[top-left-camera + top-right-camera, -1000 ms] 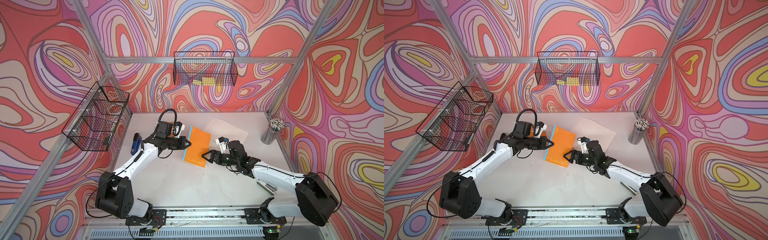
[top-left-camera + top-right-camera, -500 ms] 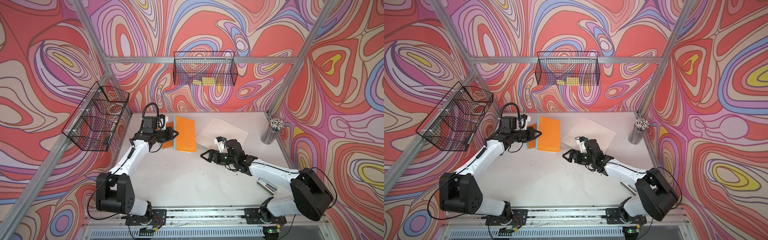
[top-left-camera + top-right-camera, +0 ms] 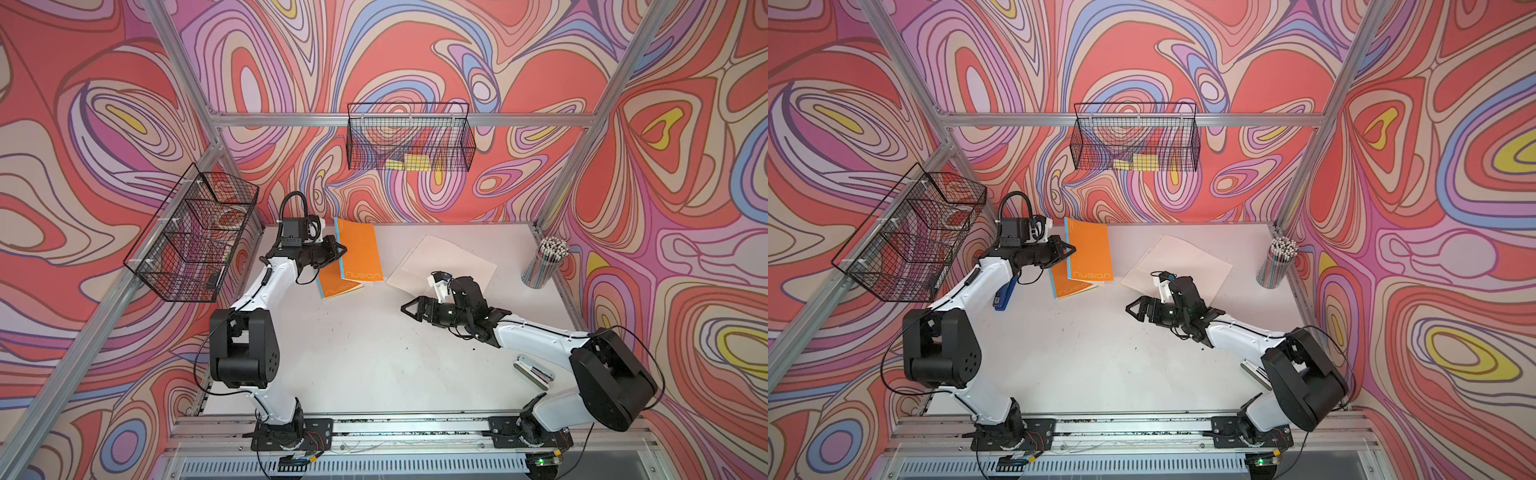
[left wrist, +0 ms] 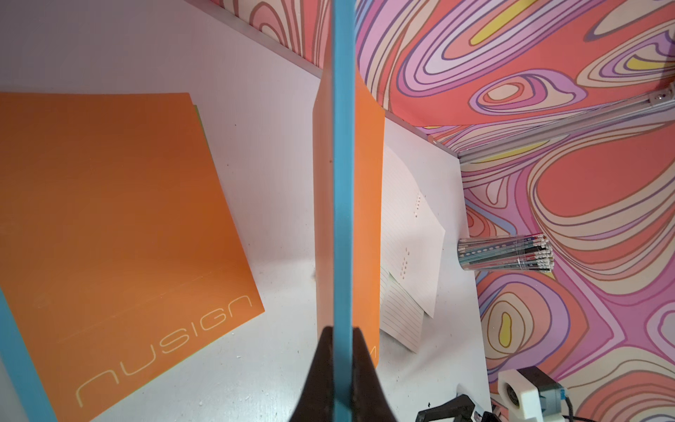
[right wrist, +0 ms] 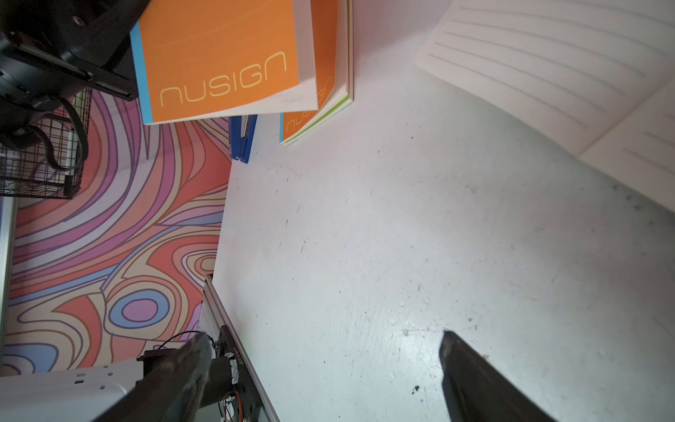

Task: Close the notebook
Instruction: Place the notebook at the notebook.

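As it clamps the notebook (image 3: 360,251), the left pincer (image 3: 340,253) has swung leftward.

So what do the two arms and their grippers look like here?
The left arm and right arm share white link shells and bulky black joint housings. The left gripper and right gripper are black with tapered, triangular fingers. Each wrist carries a small camera block, and thin black cables loop along the links.
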Available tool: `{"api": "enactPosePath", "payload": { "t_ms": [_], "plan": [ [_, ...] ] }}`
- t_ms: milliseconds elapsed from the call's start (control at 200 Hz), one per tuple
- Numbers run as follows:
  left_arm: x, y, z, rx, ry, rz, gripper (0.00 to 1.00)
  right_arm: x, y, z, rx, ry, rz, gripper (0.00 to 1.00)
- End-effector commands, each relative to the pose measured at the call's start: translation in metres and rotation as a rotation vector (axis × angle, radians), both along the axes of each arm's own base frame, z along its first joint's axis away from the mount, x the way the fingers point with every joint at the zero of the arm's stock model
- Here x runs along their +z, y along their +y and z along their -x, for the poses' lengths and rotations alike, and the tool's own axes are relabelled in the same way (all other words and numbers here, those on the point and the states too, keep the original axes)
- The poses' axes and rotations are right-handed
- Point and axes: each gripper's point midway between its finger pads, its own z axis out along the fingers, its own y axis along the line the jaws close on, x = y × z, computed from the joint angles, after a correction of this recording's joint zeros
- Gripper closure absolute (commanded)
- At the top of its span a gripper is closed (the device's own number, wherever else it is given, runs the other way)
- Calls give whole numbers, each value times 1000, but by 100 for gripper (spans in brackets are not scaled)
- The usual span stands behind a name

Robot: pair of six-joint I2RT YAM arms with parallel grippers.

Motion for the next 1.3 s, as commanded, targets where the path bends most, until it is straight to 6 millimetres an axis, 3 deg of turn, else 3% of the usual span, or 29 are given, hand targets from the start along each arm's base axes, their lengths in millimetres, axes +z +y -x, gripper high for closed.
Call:
{"api": "enactPosePath", "payload": {
  "t_ms": [0, 466, 751, 1092, 1292],
  "plan": [
    [8, 8, -18, 21, -34, 9, 100, 11, 1, -16, 12, -34, -28, 2],
    [-23, 39, -41, 84, 28, 28, 100, 3, 10, -50, 40, -5, -62, 2],
    [-42, 56, -45, 117, 66, 31, 100, -14, 8, -51, 35, 29, -66, 2],
    [-84, 71, -44, 171, 143, -49, 100, -24, 6, -51, 37, 55, -68, 2],
    [-108, 84, -30, 210, 220, -137, 100, -26, 5, -51, 35, 60, -67, 2]
  ]
}}
